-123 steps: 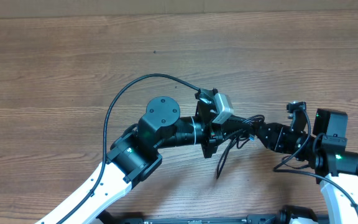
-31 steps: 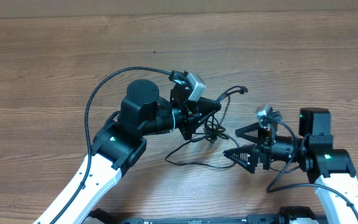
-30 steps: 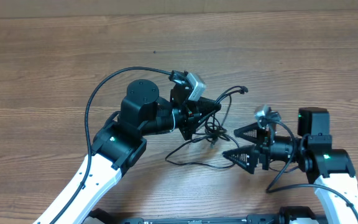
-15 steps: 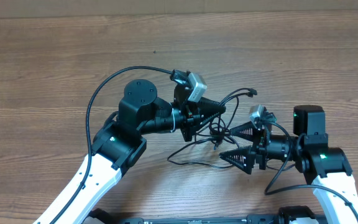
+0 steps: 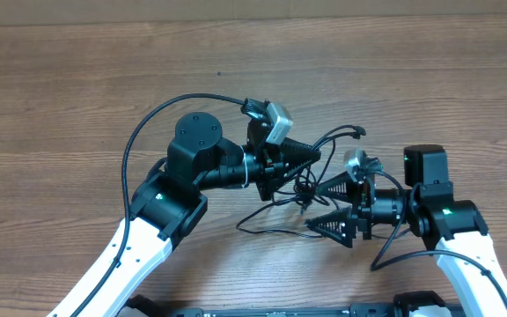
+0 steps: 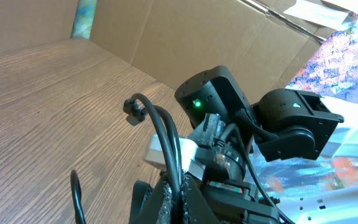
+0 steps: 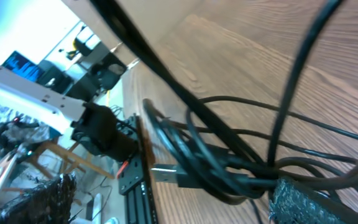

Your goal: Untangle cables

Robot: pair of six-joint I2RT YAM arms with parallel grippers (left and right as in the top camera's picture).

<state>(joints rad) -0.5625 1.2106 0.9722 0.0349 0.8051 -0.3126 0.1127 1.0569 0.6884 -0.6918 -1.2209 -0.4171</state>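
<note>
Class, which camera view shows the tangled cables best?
Overhead: it shows the whole bundle of cables, knot, trailing loop and free end. The right wrist shows only crossing strands close up; the left wrist just a few cords.

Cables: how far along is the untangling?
Done: nothing visibly freed; the cables are one knot, with loose loops hanging above the table. In hand: the left hand is shut on them, and the right hand is open beside the knot. Left: all the separating.
</note>
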